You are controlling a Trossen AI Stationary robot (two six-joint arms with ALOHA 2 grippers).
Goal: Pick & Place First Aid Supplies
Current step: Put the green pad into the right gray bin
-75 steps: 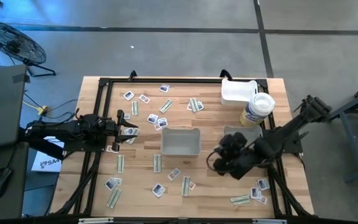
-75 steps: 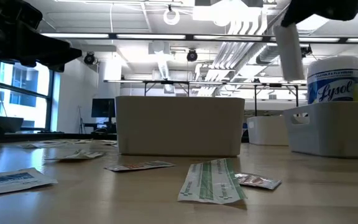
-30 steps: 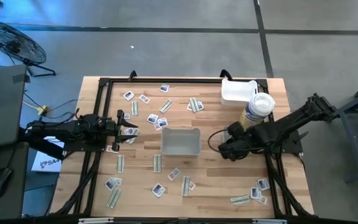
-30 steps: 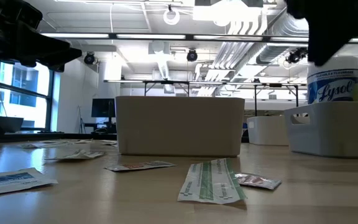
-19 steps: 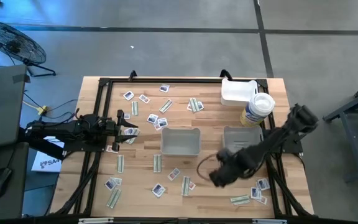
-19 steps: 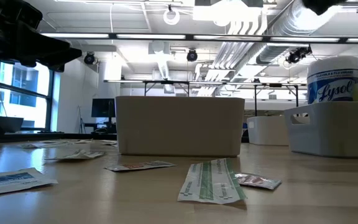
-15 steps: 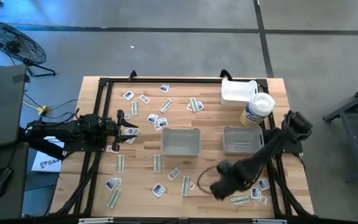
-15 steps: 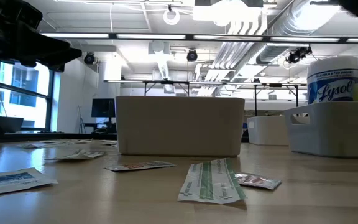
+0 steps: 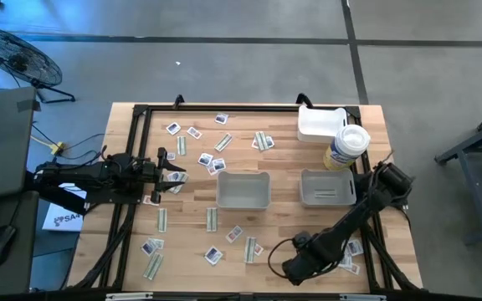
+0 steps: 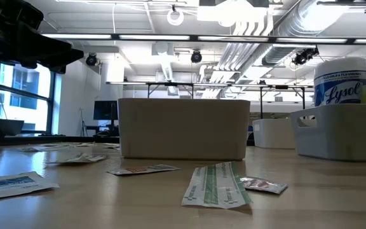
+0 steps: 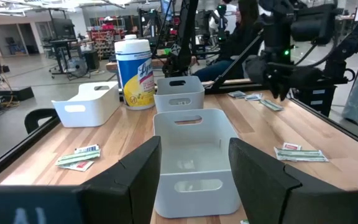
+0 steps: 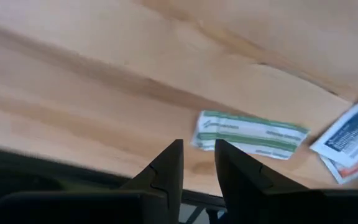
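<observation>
The right gripper has swung away from the grey trays to the table's near edge, its fingers slightly parted over a green-striped strip lying flat on the wooden table. The left gripper waits half open, facing the smooth tray. Flat packets lie scattered around.

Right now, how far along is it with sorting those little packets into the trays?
Barely started, it seems. Done: little that shows; the middle tray looks empty. In hand: nothing yet; the right gripper hovers open over a green-striped strip near the table's front edge, and the left gripper waits open at the left side. Left: many packets lie scattered across the table.
</observation>
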